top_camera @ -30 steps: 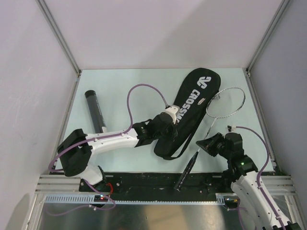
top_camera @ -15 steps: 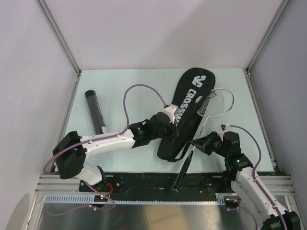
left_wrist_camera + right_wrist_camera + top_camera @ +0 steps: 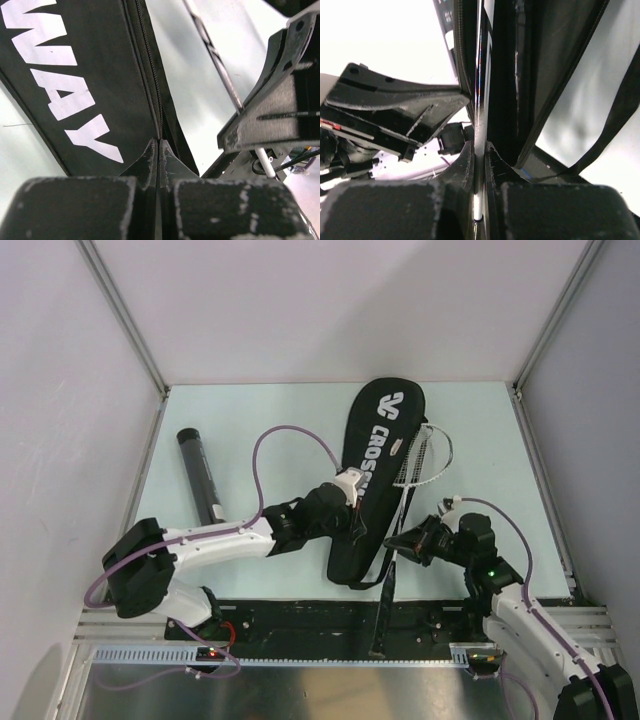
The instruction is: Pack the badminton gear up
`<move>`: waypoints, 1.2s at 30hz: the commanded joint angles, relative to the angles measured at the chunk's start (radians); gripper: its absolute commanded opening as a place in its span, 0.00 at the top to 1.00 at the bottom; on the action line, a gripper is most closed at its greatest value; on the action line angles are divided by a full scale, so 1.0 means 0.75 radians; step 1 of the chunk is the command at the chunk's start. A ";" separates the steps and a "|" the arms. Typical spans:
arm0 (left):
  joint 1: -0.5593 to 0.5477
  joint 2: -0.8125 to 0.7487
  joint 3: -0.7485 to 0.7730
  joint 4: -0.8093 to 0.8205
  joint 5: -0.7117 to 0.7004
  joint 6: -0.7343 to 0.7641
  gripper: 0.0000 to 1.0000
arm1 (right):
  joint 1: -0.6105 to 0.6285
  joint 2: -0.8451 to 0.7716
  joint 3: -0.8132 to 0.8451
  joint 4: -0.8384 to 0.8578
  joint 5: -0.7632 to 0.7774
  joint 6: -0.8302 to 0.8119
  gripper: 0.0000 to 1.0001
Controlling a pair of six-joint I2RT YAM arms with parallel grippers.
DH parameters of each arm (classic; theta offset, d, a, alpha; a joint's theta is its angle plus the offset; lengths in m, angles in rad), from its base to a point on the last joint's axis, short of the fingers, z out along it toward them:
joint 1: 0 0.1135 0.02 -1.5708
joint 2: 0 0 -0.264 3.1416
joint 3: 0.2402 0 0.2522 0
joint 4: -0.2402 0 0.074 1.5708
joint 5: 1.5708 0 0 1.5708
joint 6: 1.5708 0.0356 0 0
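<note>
The black CROSSWAY bag (image 3: pixel 375 470) lies lengthwise in the middle of the table. My left gripper (image 3: pixel 360 517) is shut on the bag's zipper edge (image 3: pixel 156 90), near its narrow end. My right gripper (image 3: pixel 398 540) is shut on the silver shaft (image 3: pixel 480 100) of a racquet. The racquet head (image 3: pixel 420 455) sits against the bag's right edge, and its black handle (image 3: pixel 383 605) hangs over the near table edge. The black tube (image 3: pixel 199 473) lies at the left. Only one racquet shows. No shuttlecocks are in view.
The bag's carry strap (image 3: pixel 372 565) loops by my right gripper. A metal rail (image 3: pixel 300 615) runs along the near table edge. White walls and aluminium posts close in the table on three sides.
My right gripper has swung the racquet left, so its head now meets the bag's right edge. The bag has turned more upright and its top has shifted left.
</note>
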 commanded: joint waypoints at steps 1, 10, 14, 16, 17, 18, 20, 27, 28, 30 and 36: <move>0.011 -0.054 -0.011 0.102 0.009 -0.005 1.00 | 0.083 -0.072 0.011 0.117 -0.054 0.016 1.00; 0.017 -0.069 -0.024 0.106 0.020 -0.004 1.00 | 0.217 -0.186 0.011 0.049 0.067 0.014 1.00; 0.018 -0.072 -0.030 0.111 0.054 -0.005 1.00 | 0.263 -0.148 0.014 0.111 0.083 -0.013 1.00; 0.018 -0.080 -0.034 0.113 0.068 -0.004 1.00 | 0.275 -0.101 0.022 0.121 0.077 -0.058 1.00; 0.018 -0.089 -0.039 0.112 0.065 -0.004 1.00 | 0.277 -0.074 0.026 0.122 0.067 -0.070 1.00; 0.020 -0.096 -0.044 0.112 0.060 -0.007 1.00 | 0.281 -0.051 0.028 0.127 0.055 -0.076 1.00; 0.022 -0.112 -0.057 0.112 0.061 -0.007 1.00 | 0.294 -0.012 0.025 0.157 0.046 -0.091 1.00; 0.022 -0.160 -0.102 0.126 0.126 0.017 1.00 | 0.286 0.182 0.050 0.363 -0.008 -0.153 1.00; 0.022 -0.170 -0.115 0.129 0.138 0.021 1.00 | 0.276 0.247 0.074 0.392 -0.031 -0.182 1.00; 0.023 -0.187 -0.139 0.136 0.157 0.031 1.00 | 0.251 0.366 0.124 0.413 -0.080 -0.233 1.00; 0.023 -0.241 -0.210 0.168 0.225 0.063 1.00 | 0.168 0.659 0.221 0.593 -0.171 -0.257 1.00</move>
